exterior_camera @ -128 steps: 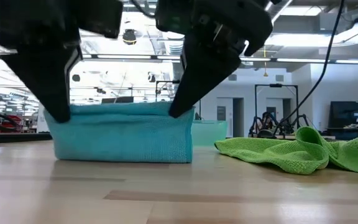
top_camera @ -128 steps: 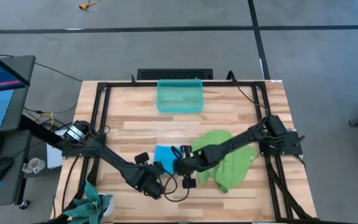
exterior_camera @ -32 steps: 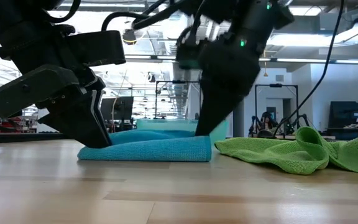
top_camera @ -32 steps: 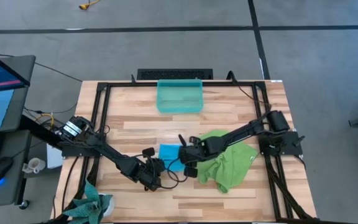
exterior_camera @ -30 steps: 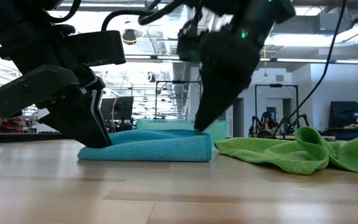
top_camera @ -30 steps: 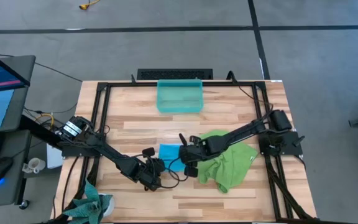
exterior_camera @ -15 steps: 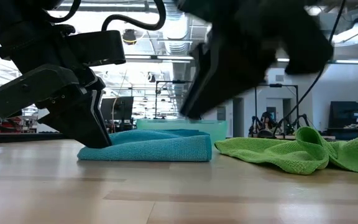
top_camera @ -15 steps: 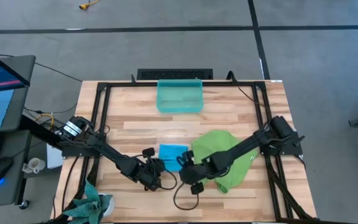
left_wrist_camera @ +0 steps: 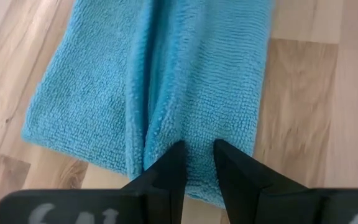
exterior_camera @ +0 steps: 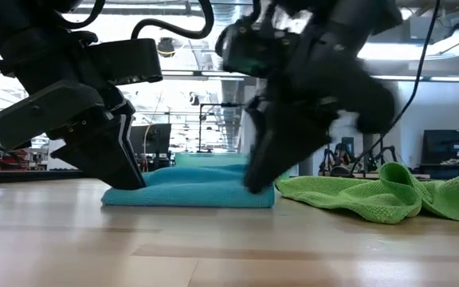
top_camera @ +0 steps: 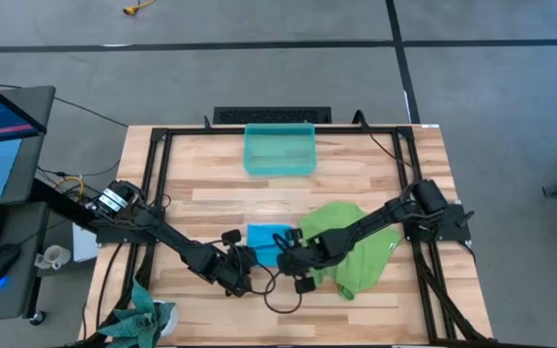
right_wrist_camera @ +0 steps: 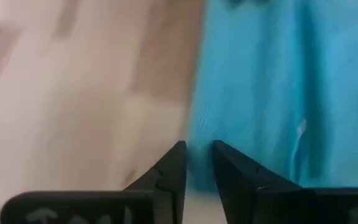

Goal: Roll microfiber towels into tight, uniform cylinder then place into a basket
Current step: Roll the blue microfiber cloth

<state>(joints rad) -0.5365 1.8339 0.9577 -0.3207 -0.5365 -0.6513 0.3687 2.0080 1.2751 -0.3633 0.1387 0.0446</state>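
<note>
overhead, table-level, two close wrist views

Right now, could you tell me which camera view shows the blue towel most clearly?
The left wrist view: the blue towel fills it, its weave and lengthwise fold plain. The high view shows a small patch between the arms, the low view a flat stack partly hidden, the right wrist view a blurred edge.

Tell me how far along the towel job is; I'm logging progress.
Done: the blue towel lies folded flat, not rolled. In hand: the left gripper pinches its near edge, and the right gripper is at its other near corner. Left: rolling it, then the green towel, crumpled and untouched; the basket holds no towel.
</note>
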